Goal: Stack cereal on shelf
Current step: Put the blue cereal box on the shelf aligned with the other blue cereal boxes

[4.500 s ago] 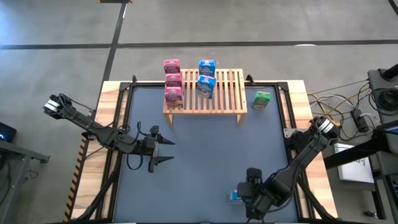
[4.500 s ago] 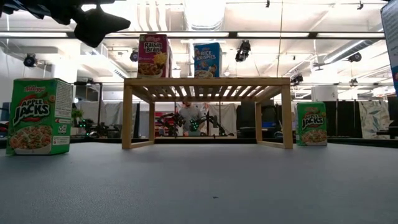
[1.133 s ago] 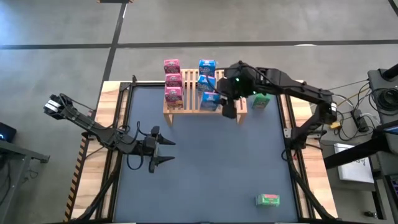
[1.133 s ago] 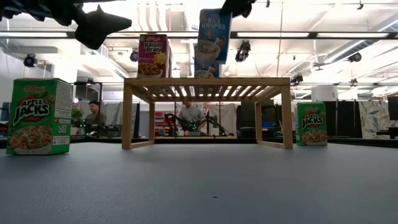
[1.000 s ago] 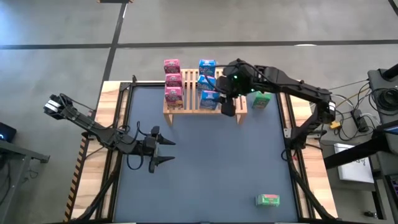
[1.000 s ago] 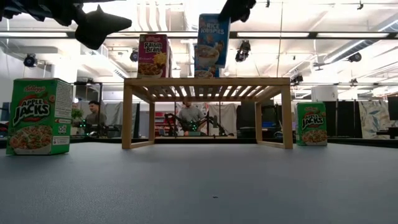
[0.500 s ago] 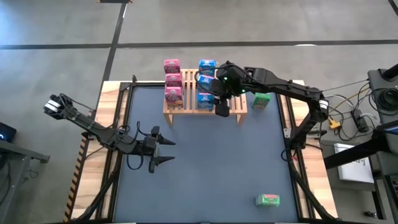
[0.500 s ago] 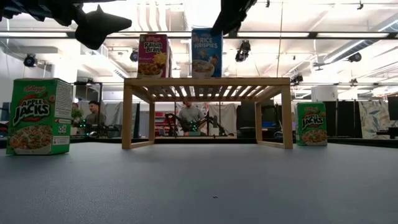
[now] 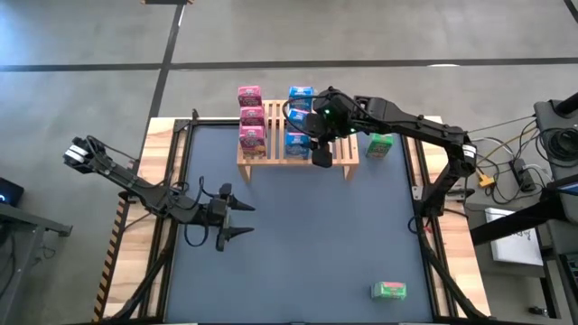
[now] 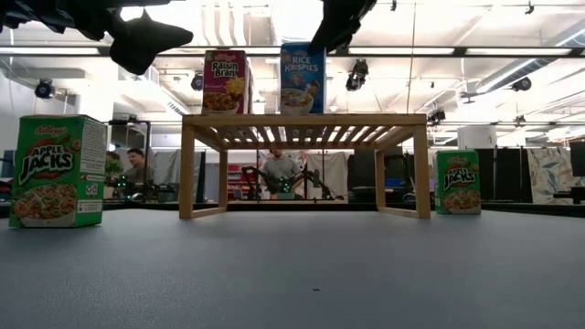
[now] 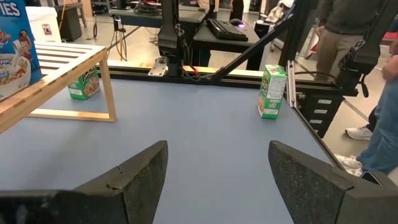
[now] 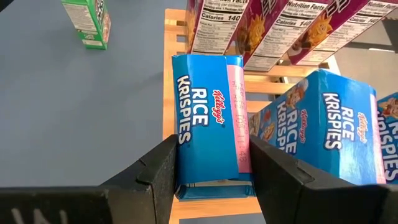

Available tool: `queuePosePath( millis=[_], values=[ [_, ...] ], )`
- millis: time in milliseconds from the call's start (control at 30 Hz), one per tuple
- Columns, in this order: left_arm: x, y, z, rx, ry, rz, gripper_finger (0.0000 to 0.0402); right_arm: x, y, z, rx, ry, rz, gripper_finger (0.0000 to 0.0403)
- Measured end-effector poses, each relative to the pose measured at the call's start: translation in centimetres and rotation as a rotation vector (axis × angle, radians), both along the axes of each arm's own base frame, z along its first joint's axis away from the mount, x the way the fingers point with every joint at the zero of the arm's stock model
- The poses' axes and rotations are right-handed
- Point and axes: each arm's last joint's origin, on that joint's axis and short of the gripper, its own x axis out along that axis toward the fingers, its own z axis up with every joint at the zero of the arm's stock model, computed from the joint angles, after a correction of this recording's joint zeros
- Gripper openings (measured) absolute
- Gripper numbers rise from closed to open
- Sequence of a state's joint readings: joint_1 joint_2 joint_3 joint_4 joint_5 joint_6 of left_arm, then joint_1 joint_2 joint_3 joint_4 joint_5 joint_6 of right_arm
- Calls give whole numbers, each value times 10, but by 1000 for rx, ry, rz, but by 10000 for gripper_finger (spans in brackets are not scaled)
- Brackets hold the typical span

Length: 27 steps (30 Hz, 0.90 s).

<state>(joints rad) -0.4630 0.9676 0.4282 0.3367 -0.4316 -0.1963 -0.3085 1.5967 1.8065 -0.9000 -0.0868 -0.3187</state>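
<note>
The wooden slatted rack (image 9: 336, 122) stands at the table's far side. Three pink boxes (image 9: 252, 116) stand in a row on its left part. Two blue boxes (image 9: 300, 97) stand to their right. My right gripper (image 9: 307, 146) is shut on a third blue box (image 10: 302, 78), nearest in that row. One green box (image 9: 380, 144) stands on the table right of the rack, another (image 9: 390, 290) stands near the front right. A third (image 10: 59, 169) stands below my left gripper (image 9: 242, 219), which is open, empty and raised over the table's left half. My right gripper pinches the blue box between its two fingers, one on each broad face, either side of the narrow side panel (image 12: 208, 162). The fingers (image 12: 158, 177) slant down from above and from the table's right, at the box's upper right corner (image 10: 319, 47). The box stands upright, its bottom on the rack's near slats.
The rack's right end (image 10: 366, 119) is bare slats. The dark mat (image 9: 307, 244) between the arms holds green boxes. A raised frame (image 9: 417, 190) borders the mat. People and benches show in the room behind (image 10: 274, 169).
My right gripper has carried the blue box from the table's front up to the rack. The box was tilted and clear of the rack; it now stands upright on the near slats, in front of the other two blue boxes.
</note>
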Motion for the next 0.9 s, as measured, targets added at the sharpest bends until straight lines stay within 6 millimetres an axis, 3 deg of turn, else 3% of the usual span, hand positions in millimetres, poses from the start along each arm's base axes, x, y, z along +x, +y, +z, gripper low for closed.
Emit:
queuePosePath(
  millis=[567,900],
  values=[
    [0,0,0,0,0,1,262,-2,-1,0,6,9,-8,171],
    [0,0,0,0,-1,5,262,-2,-2,1,-1,5,-27,225]
  ],
)
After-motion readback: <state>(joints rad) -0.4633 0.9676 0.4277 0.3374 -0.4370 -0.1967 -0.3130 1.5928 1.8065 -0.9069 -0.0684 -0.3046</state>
